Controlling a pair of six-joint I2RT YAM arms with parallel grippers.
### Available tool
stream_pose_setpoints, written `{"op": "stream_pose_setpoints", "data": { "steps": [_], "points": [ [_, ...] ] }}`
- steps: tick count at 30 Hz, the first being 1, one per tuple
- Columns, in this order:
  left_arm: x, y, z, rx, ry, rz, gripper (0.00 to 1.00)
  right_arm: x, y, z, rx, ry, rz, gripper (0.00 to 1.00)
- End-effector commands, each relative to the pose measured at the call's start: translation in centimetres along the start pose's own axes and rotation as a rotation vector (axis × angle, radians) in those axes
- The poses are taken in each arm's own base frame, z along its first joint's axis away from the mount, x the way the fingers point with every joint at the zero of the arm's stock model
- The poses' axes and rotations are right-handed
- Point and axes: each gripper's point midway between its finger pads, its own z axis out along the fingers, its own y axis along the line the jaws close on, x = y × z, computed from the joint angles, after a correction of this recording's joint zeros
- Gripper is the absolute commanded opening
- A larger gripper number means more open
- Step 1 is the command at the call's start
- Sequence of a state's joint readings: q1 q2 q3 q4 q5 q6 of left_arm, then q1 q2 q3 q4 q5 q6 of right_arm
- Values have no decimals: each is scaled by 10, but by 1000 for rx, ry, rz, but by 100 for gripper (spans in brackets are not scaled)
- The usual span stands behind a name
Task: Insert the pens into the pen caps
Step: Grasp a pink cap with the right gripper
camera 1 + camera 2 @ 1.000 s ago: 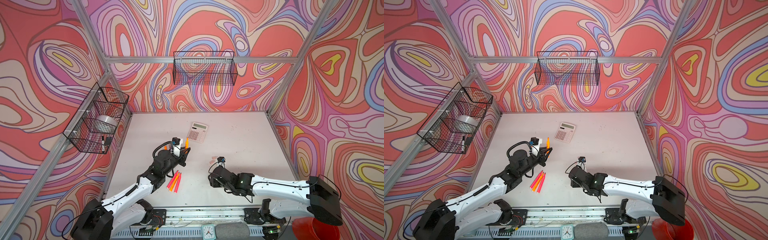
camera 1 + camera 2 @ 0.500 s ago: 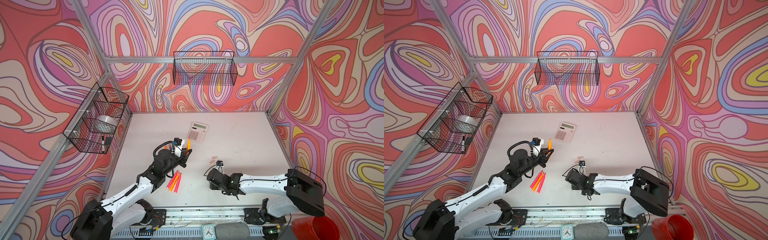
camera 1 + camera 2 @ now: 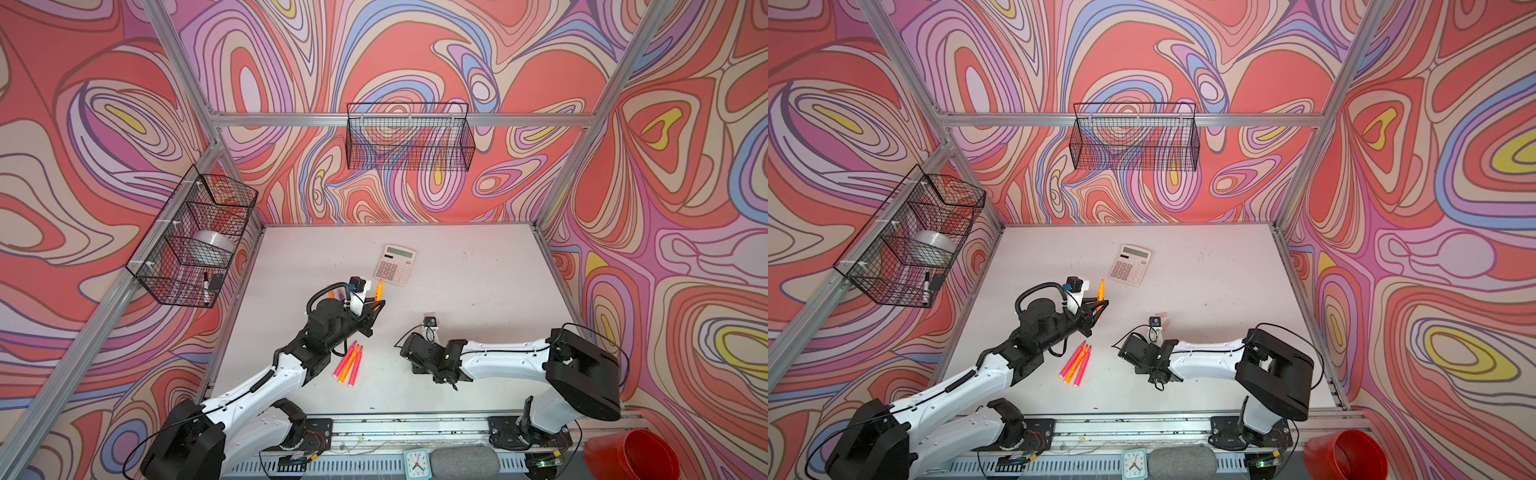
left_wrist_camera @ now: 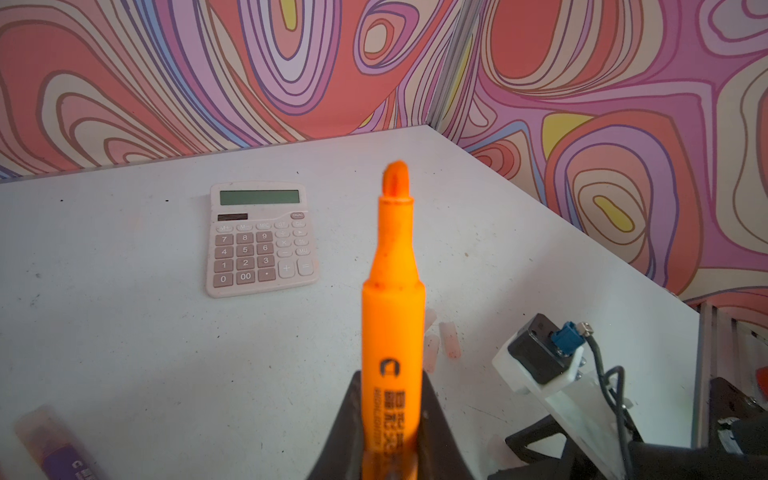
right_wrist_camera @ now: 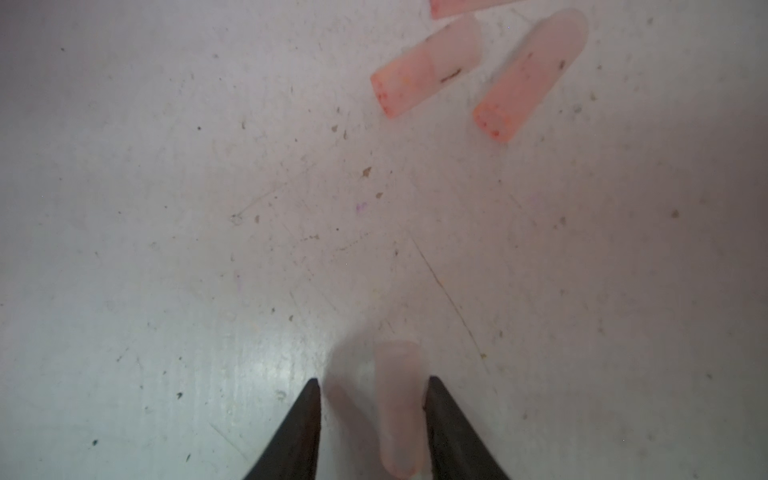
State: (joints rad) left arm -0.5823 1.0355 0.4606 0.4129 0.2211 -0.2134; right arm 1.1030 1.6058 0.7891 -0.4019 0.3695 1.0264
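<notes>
The table is a matt white board, scuffed, scratched and speckled with grit. The pen caps are frosted, translucent pale-pink plastic, flecked orange-red near their open ends. The orange pen is smooth satin plastic with dark print; its tip looks like worn felt. At one o'clock from it in a top view, the calculator is matt pale plastic. The baskets are black wire mesh, the frame rails brushed metal.

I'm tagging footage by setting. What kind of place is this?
Probably a robot test cell in a lab, not a home or office: a left arm and right arm mounted at the front of a white table, boxed in by an aluminium frame and swirl-printed walls.
</notes>
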Motion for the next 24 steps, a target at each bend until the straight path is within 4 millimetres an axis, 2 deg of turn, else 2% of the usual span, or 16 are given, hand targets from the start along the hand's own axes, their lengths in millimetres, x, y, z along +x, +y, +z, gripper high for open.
{"op": "stream_pose_setpoints", "data": {
  "steps": [1, 14, 24],
  "points": [
    [-19, -7, -3, 24, -43, 19, 0, 3, -16, 1, 90, -3, -34, 40],
    [-19, -8, -3, 31, -40, 21, 0, 7, -22, 9, 140, 4, -55, 30],
    [-20, -9, -2, 35, -46, 21, 0, 8, -22, 16, 167, 10, -65, 14]
  ]
}}
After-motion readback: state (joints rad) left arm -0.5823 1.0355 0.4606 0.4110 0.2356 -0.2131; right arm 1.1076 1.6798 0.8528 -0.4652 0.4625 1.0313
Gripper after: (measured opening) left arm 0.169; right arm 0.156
